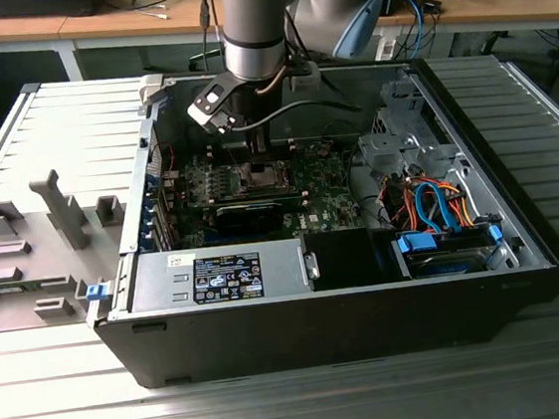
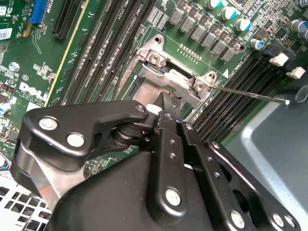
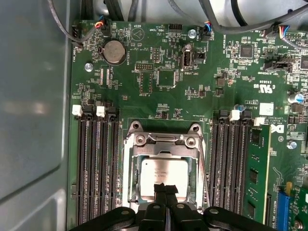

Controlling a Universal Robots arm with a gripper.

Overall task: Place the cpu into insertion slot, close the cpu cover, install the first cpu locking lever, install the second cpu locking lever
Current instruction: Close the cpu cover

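Note:
The cpu (image 3: 163, 174), a dull silver square, lies in the insertion slot (image 3: 126, 166) on the green board. The cpu cover (image 3: 163, 140), a silvery frame, lies flat around it and leaves the chip's top showing. My gripper (image 3: 165, 188) hangs right over the chip's near edge, its two black fingers (image 3: 160, 197) pressed together with nothing between them. In the second wrist view the fingertips (image 2: 168, 103) sit at the cover (image 2: 159, 77), and a thin lever rod (image 2: 250, 94) runs from the socket corner out over the memory slots. In the exterior view my gripper (image 1: 257, 160) reaches down to the socket (image 1: 259, 177).
Long black memory slots (image 3: 96, 163) flank the socket on both sides. A long black card (image 1: 250, 213), the power supply (image 1: 221, 274) and a drive cage with orange and blue cables (image 1: 434, 208) fill the open case. A grey fixture tray (image 1: 34, 250) lies at the exterior view's left.

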